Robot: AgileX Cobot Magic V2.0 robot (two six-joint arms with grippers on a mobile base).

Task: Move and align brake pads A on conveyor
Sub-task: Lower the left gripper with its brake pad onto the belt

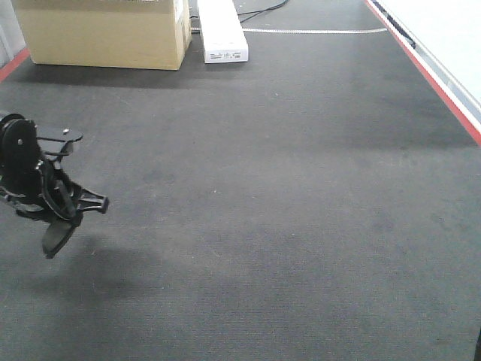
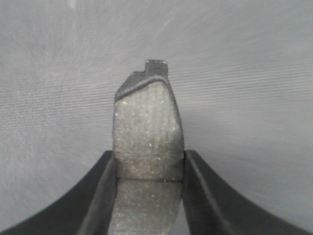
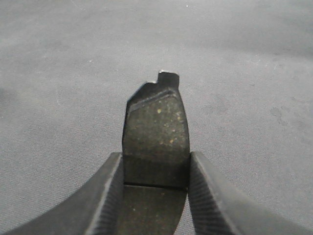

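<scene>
Two brake pads A show, each held in one gripper above the conveyor [image 1: 263, 188]. In the left wrist view a speckled grey pad [image 2: 149, 127] with a cross groove and a small tab at its far end stands clamped between the fingers of my left gripper [image 2: 149, 169]. The front view shows that left gripper [image 1: 71, 214] hovering at the belt's left side, its shadow beneath it. In the right wrist view a darker pad [image 3: 156, 129] sits clamped in my right gripper [image 3: 155, 171], also above the belt. The right gripper is outside the front view.
A cardboard box [image 1: 105, 34] stands at the belt's far left, with a long white box [image 1: 222, 30] beside it. A red strip [image 1: 443, 90] runs along the belt's right edge, and another shows at the far left [image 1: 11, 66].
</scene>
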